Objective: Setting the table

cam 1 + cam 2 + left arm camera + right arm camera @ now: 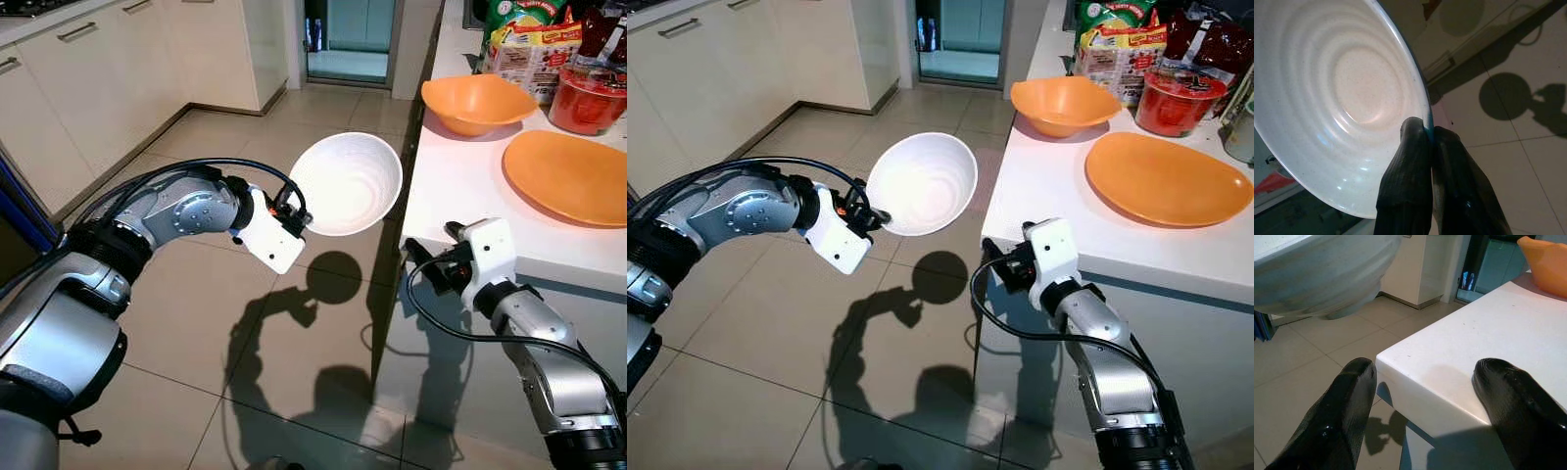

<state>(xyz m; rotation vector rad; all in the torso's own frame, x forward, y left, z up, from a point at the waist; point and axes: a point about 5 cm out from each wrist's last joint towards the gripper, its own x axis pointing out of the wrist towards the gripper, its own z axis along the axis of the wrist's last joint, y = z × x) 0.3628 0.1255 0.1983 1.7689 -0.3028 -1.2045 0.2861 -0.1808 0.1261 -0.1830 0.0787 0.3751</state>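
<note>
Left gripper (1431,142): both black fingers pinch the rim of the white bowl, one inside the rim, one outside, with the rim between them.
White bowl (345,183): held in the air over the tiled floor, just off the near left corner of the white counter, tilted so its ribbed inside faces the camera; it does not touch the counter.
Right gripper (1422,382): its two fingers stand wide apart with nothing between them, low at the counter's near corner; one fingertip lies over the counter top, the other hangs off the edge over the floor.
White counter (460,196): on the robot's right, its near edge above the right wrist.
Orange bowl (477,101): upright on the counter, towards the far side.
Orange plate (570,174): lies flat on the counter, nearer than the orange bowl and to its right, close beside it.
Red cup (588,99): a clear-lidded red container, behind the plate and right of the orange bowl.
Food packets (534,44): stacked behind the orange bowl; printing in red, yellow and green, the lettering too small to read.
Floor (294,323): beige tiles carrying the shadow of bowl and arm.
Cabinets (108,69): cream fronts with bar handles, along the left.
</note>
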